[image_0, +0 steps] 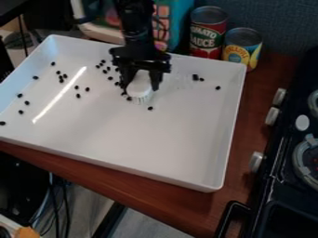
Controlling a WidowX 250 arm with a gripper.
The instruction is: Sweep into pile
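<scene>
So the beans (150, 108) are all over the back and left of the tray (168, 139), with a loose bunch right beside the brush (139, 85) and a few off by the right wall. Nothing I'd call a pile yet. The brush is near the back of the tray, bristles down, and the gripper (142, 87) has it pinched between its fingers.

My worry is the bristles. They're a narrow patch, so beans could slip round the ends on a long sweep, and small round stuff probably rolls on if you push fast. Too much downward force and the brush might twist in the grip or flick a few away. Strays along the left wall look awkward too: come in at a bad angle and you'd just jam them against it, or bump the wall and shove the tray over the table (248, 109). Swing wide at the back and the cans (208, 35) could get clipped.
</scene>
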